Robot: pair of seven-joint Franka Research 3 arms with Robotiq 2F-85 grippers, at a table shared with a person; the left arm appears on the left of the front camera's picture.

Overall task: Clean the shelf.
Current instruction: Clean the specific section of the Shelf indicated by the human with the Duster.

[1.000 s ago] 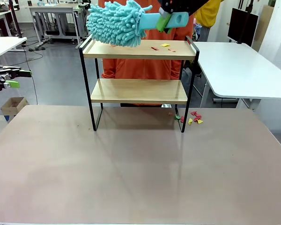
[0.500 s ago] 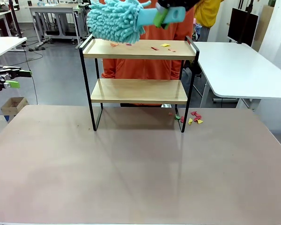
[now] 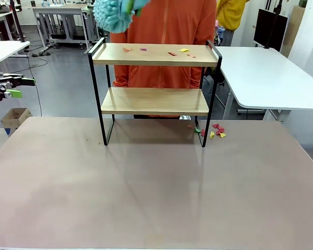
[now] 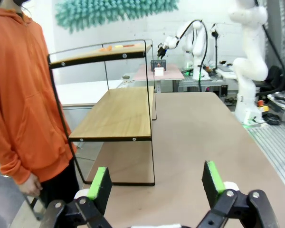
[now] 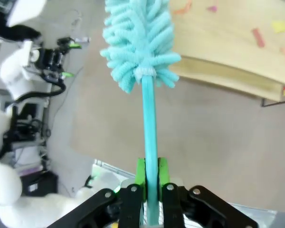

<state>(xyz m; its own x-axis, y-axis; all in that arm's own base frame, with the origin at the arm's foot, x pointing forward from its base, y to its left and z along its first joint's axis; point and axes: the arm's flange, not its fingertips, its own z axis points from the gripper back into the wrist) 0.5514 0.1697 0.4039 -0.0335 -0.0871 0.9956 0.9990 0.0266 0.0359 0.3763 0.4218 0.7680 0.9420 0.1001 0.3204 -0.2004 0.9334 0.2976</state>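
- Sweeping the top board of the shelf (image 3: 154,101), judged to be a pause between strokes: holds the teal duster (image 3: 112,13) high and clear of the wood, up over the rack's left end.
- Leaves coloured paper scraps (image 3: 172,53) scattered on that top board, so not yet done; shows more of the same in a small heap (image 3: 217,130) on the brown table (image 3: 156,198), just beside the shelf's right-hand legs.
- Calls next for lowering the fluffy head back onto the board and drawing it across the scraps toward an open edge, minding the black end rails.
- Clamps the right gripper (image 5: 151,166) tight on the duster's thin handle, with the head pointing straight away from the wrist and hanging beyond the board's corner.
- Holds the left gripper (image 4: 156,183) out at the table's left side, well apart from the shelf, spread wide with nothing in it and aimed along the rack's length.
- Places the shelf upright at the table's far side, directly in front of a person in an orange hoodie (image 3: 167,26).
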